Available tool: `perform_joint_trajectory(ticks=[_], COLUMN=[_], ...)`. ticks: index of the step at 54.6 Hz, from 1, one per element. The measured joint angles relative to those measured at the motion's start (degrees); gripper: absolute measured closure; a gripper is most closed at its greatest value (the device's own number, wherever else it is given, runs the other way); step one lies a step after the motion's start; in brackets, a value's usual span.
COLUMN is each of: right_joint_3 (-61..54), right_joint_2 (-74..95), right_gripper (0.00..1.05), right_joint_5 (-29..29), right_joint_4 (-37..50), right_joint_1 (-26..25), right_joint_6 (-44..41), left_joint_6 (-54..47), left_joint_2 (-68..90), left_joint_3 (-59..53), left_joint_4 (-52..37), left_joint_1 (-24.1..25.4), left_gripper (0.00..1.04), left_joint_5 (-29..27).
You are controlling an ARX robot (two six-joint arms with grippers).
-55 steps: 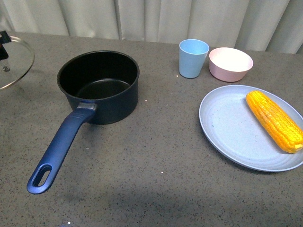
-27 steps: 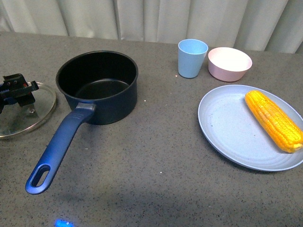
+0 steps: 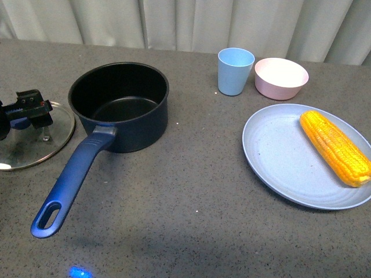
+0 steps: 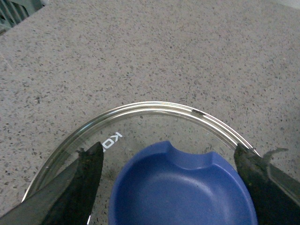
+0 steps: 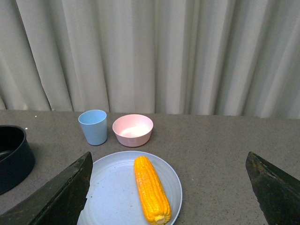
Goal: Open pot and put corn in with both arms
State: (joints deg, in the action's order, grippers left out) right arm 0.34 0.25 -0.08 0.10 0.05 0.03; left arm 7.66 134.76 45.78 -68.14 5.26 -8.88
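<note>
The left gripper (image 3: 26, 111) sits low at the far left, jaws closely flanking a blue knob (image 4: 183, 187); whether they press it is unclear. The right gripper (image 5: 168, 159) hangs above the surface, jaws spread wide.

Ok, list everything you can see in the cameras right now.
dark navy round saucepan: one, black inside, uncovered, table's left half
clear glass lid: one, blue knob, left of the saucepan
yellow-orange corn cob: one, on the plate
pale blue-grey plate: one, right
pale blue cup: one, back
pink bowl: one, beside the cup
speckled grey table: one
pale curtain: behind
left gripper: black, flanking the lid's knob
right gripper: black, open, empty
</note>
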Motion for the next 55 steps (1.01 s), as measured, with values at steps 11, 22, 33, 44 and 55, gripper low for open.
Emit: perform_joint_trajectory(ticks=[11, 22, 33, 44, 55], right_joint_3=[0.0, 0.0, 0.0, 0.0, 0.0], right_joint_2=[0.0, 0.0, 0.0, 0.0, 0.0], right_gripper=[0.09, 0.09, 0.09, 0.09, 0.09], right_joint_5=[0.0, 0.0, 0.0, 0.0, 0.0], right_joint_4=[0.0, 0.0, 0.0, 0.0, 0.0], right_joint_1=[0.0, 0.0, 0.0, 0.0, 0.0], right_joint_6=[0.0, 0.0, 0.0, 0.0, 0.0], left_joint_6=[0.0, -0.5, -2.5, -6.4, -6.8], left_joint_2=[-9.5, -25.3, -38.2, -50.9, -58.6], left_joint_3=[-3.8, -12.4, -21.3, -29.0, -34.8], left_joint_4=[2.0, 2.1, -0.1, 1.0, 3.8], left_joint_1=[0.2, -0.9, -0.8, -1.5, -4.5], left_gripper=[0.07, 0.06, 0.18, 0.52, 0.84], left_joint_5=[-1.3, -1.7, 6.6, 12.5, 9.0])
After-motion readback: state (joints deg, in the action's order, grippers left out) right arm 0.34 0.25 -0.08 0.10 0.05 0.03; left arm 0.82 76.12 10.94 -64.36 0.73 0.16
